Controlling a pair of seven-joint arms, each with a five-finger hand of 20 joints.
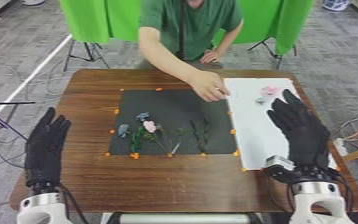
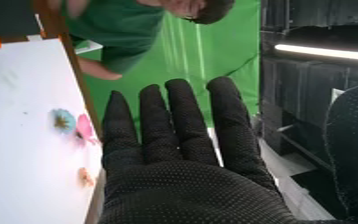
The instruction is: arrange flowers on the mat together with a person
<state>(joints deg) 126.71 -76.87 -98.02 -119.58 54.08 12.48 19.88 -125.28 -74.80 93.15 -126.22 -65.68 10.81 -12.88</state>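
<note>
Well, three flowers [image 2: 63, 121] lie on one white sheet [image 1: 257, 130].

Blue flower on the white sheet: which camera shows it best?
The right wrist view: the blue flower appears larger there, its brownish centre visible. The head view shows it as a small bluish spot near the pink flower.

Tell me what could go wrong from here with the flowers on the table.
The open right hand is well above the small pink flower and light blue flower on the white sheet, but it might brush them out of place if it comes down.

The person's hand is over the same work area, so the two hands could bump.

Blooms and stems lie close together on the dark mat, so moving one may drag another.
</note>
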